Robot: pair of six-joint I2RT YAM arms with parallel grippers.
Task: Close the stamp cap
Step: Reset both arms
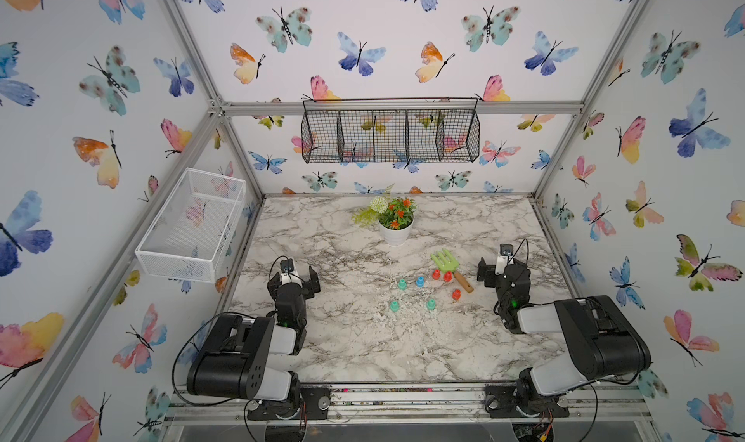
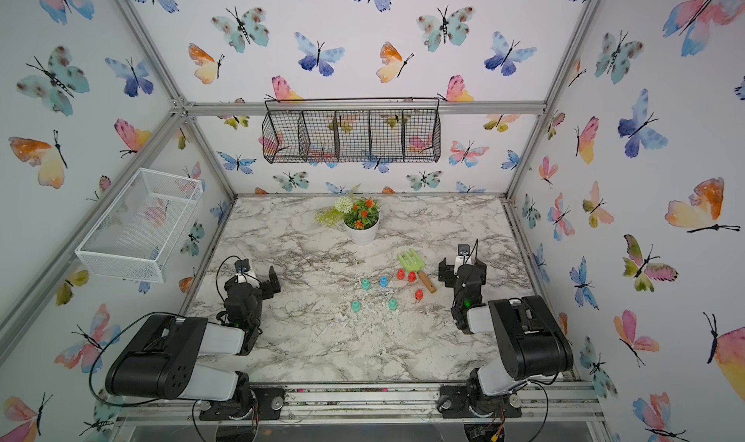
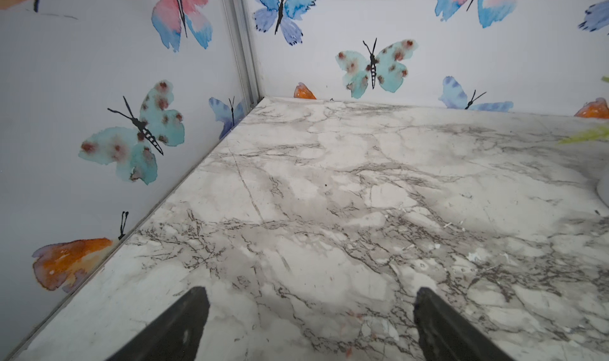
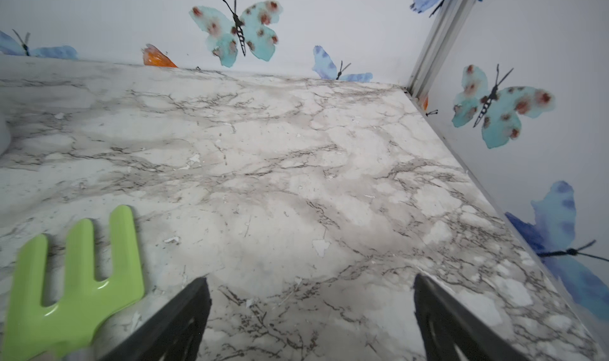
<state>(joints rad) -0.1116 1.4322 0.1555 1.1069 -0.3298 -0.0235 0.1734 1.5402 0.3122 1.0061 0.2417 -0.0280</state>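
A marble-patterned table point(image 1: 363, 339) carries a green toy rake point(image 1: 443, 260) with a wooden handle, right of centre. A black wire basket point(image 1: 390, 135) hangs on the back wall beyond the rake, and a white mesh basket point(image 1: 189, 222) hangs on the left wall, well apart from it. The left gripper point(image 3: 311, 290) hovers far left of the rake, its jaws spread wide with nothing between them. The right gripper point(image 4: 310, 278) sits just right of the rake, equally wide and empty. A white potted plant point(image 1: 396, 232) stands behind the rake. Seven small stamps stand left of the rake. Two red stamps point(image 1: 436, 274) are beside its neck and a third is by the handle end. A blue stamp point(image 1: 419, 281) and three teal stamps point(image 1: 402, 284) stand farther left. Whether any of them is capped cannot be told.
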